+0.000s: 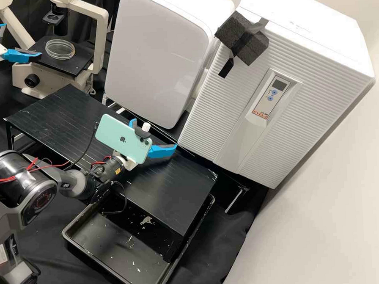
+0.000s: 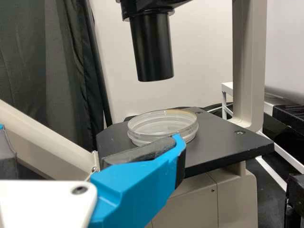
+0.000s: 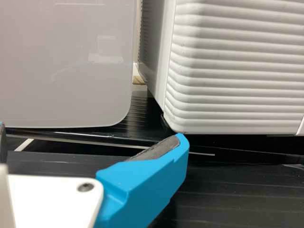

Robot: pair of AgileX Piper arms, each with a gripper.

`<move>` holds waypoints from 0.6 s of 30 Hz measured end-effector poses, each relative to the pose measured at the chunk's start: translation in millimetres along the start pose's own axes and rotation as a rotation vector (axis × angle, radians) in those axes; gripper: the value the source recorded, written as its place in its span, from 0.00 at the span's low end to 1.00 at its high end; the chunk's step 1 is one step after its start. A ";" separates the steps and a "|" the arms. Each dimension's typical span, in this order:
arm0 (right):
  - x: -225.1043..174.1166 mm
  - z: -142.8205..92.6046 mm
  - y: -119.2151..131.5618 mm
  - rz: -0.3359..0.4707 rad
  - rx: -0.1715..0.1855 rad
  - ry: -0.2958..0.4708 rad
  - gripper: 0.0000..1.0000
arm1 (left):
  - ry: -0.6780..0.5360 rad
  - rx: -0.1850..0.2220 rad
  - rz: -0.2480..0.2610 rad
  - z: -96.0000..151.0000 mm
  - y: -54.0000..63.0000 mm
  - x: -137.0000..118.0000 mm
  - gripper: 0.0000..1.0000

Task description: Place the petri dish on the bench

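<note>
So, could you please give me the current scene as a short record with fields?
petri dish: resting flat on the microscope stage, not yet on the bench
dish material: clear, see-through
microscope stage: black, flat, below a dark cylinder
left pincer: open, beside the petri dish; contact cannot be told
right pincer: open, holding nothing, above the bench
bench: black, grooved top
tray: black, partly under the bench, pale flecks inside
task status: dish still to be placed

Petri dish (image 1: 60, 49) on black microscope stage (image 1: 72, 68).
</note>
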 end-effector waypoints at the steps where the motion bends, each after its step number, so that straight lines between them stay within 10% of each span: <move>1: 0.0 0.0 0.0 0.000 0.000 0.000 1.00 | 0.000 0.000 0.000 0.0 0.0 0.0 1.00; 18: 0.0 0.0 0.0 0.000 0.000 0.000 1.00 | -0.102 0.028 0.007 -3.2 3.8 18.9 1.00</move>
